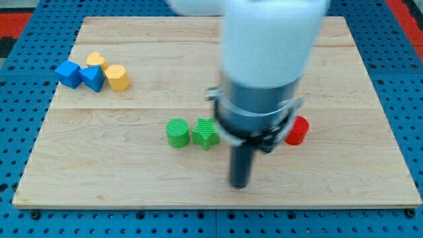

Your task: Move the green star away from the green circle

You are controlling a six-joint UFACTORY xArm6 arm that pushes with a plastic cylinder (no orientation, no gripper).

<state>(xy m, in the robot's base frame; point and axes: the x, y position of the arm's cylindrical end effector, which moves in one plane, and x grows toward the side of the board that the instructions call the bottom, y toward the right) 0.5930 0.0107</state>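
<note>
From where I stand, the rod comes down out of the bulky white and grey arm, and my tip [240, 184] rests on the board [198, 192] a little below and to the view's right of the green star [205, 133]. It is close to the star but apart from it, touching nothing. There are no jaws to open or close here; the bare rod grasps nothing and can only shove. The star sits near the board's middle, pressed right up against the green circle [177, 132], which lies on its left in the view. That pairing is what matters: the star lies up and to the left of the tip, with the circle beyond it on the far side. I'd judge that a push from where the tip is now would drive the star into the circle, so the tip would do better to come round and work from the seam between the two. A red block [297, 130] peeks out behind the arm on the view's right. Far off at the upper left huddle two blue blocks [80, 75] and two yellow blocks [109, 71]. I can read no brand, label or writing anywhere.
</note>
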